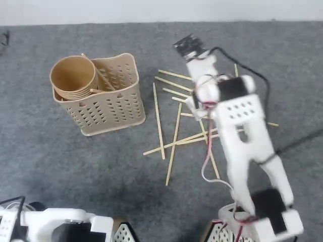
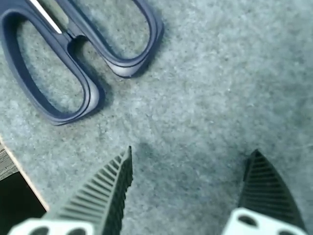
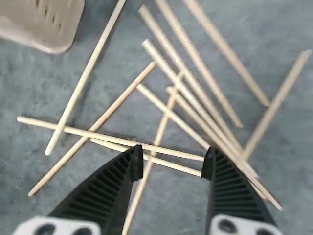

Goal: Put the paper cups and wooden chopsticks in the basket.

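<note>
A stack of brown paper cups point(image 1: 73, 75) stands inside the beige slotted basket point(image 1: 113, 103), with a couple of chopsticks beside them. Several wooden chopsticks point(image 1: 175, 132) lie scattered and crossed on the grey carpet to the right of the basket. My right gripper point(image 3: 174, 154) hangs open just above the pile of chopsticks point(image 3: 181, 98), holding nothing; in the high view the right arm point(image 1: 237, 108) stretches from the front right over the sticks. My left gripper point(image 2: 191, 154) is open over bare carpet with nothing in it.
Blue scissor handles point(image 2: 73, 54) lie on the carpet near the left gripper, by the board's edge. A basket corner point(image 3: 41, 22) shows in the right wrist view. The left arm's base point(image 1: 55, 224) sits at the front left.
</note>
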Controlling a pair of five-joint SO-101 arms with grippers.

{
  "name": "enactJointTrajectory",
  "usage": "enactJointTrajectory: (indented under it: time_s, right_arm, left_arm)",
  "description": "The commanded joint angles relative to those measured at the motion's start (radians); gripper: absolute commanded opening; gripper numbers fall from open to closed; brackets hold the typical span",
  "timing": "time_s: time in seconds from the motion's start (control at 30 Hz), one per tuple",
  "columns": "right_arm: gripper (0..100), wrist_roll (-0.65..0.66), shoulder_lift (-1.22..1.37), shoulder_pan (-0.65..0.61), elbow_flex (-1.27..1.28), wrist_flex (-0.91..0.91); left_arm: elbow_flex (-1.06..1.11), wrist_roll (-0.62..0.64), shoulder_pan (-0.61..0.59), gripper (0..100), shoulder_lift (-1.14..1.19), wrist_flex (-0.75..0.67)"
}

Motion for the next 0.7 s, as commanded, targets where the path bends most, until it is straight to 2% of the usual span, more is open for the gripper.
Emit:
enactJointTrajectory:
  time_s: [0.0,0.17,0.4,0.67]
  right_arm:
    - [21.5,-0.061,0.116,-0.048,-0.02,-0.051]
    - [21.5,-0.092,0.265,-0.133,-0.025,-0.13]
    - [21.3,-0.089,0.303,-0.266,-0.018,-0.223]
    - [21.2,-0.089,0.45,-0.282,-0.021,-0.303]
  left_arm:
    - [-0.002,-0.009,0.0,35,-0.025,-0.017]
    - [-0.002,-0.009,0.002,35,-0.025,-0.017]
    - [-0.002,-0.009,0.006,35,-0.025,-0.017]
    - [-0.002,-0.009,0.008,35,-0.025,-0.017]
